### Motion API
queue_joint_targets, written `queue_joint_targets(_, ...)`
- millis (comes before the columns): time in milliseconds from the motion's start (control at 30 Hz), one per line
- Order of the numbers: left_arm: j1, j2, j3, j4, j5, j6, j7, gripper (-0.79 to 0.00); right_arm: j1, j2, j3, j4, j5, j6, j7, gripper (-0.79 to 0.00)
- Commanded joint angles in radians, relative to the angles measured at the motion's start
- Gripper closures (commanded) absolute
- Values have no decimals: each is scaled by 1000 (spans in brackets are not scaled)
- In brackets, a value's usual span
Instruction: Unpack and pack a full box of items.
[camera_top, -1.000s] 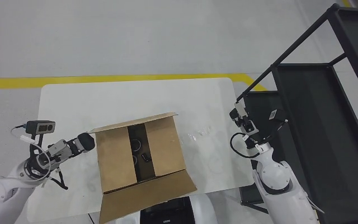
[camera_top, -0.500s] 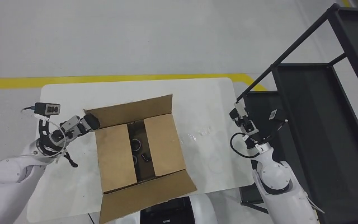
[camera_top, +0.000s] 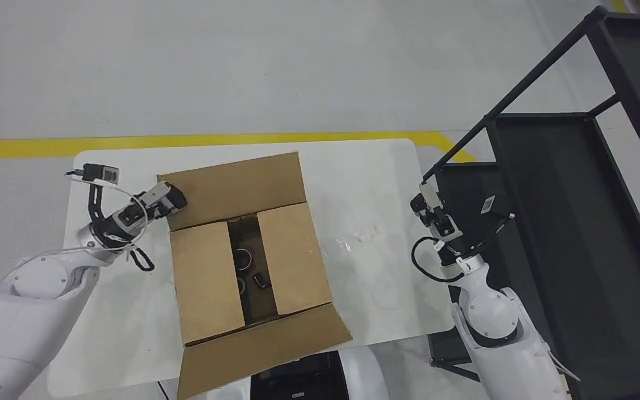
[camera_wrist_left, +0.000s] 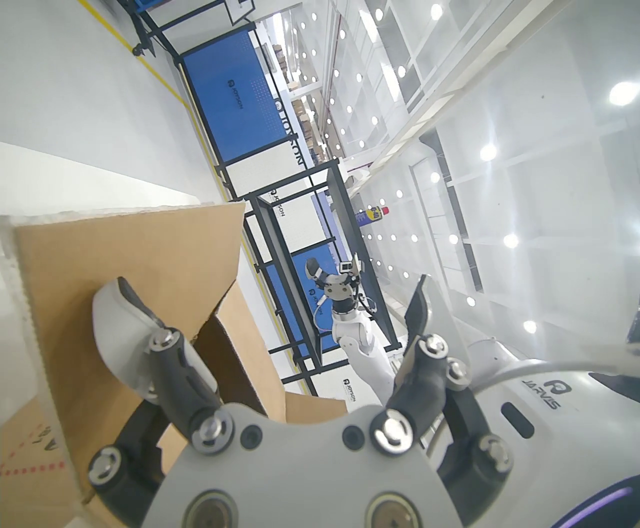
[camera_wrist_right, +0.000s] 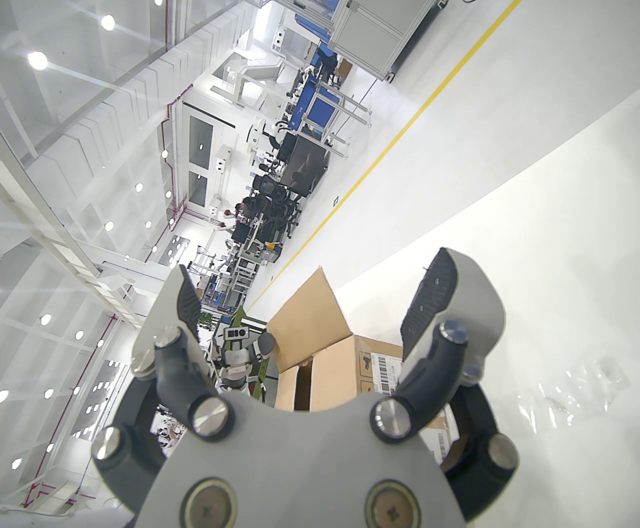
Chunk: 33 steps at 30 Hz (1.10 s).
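L pincer (camera_wrist_left: 270, 287): jaws spread wide, nothing clamped. One finger (camera_wrist_left: 125, 325) lies over the face of the far flap (camera_top: 235, 190), at its corner. Touching or just off it, can't tell. Other finger out in free air.

Box (camera_top: 215, 290) sits right alongside L pincer, on the table (camera_top: 370, 180). Far flap tipped up and back. Inner flaps (camera_top: 295, 262) folded in w/ a slot between them. Near flap (camera_top: 270, 350) splays out on the side away from L pincer.

Handling, my guess: corrugated card, light, stiff across a panel but hinges freely at the crease. A flap should swing w/ a nudge and prob. spring back some. Best hold is the flap's free edge near mid-span; a corner would twist or crumple. Full box likely weighty, so take the walls w/ both pincers, not the flaps.

Hard to read: contents (camera_top: 250, 268) are only dark shapes in the slot, just past L pincer. Kind and count unreadable, most of it under the inner flaps.

Farther off: clear film (camera_top: 355, 240) on the table beyond the box. R pincer (camera_top: 428, 208) is well apart from L pincer, across the box at the table edge, jaws wide, empty. Black rack (camera_top: 560, 200) behind it.
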Motion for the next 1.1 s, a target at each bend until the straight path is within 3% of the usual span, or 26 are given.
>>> queue_joint_targets(0,-14,-9,9,22,25,6,9,-785,0,0,0,0,0,0,0,-785)
queue_joint_targets(267,-54,-40,44,110,123,27,47,-785,0,0,0,0,0,0,0,-785)
queue_joint_targets(733,-79,-77,72,204,182,45,14,-785,0,0,0,0,0,0,0,-785)
queue_joint_targets(933,-72,-82,22,204,161,-29,69,-785,0,0,0,0,0,0,0,-785)
queue_joint_targets(1067,-28,-67,-51,134,165,-89,80,-785,0,0,0,0,0,0,0,-785)
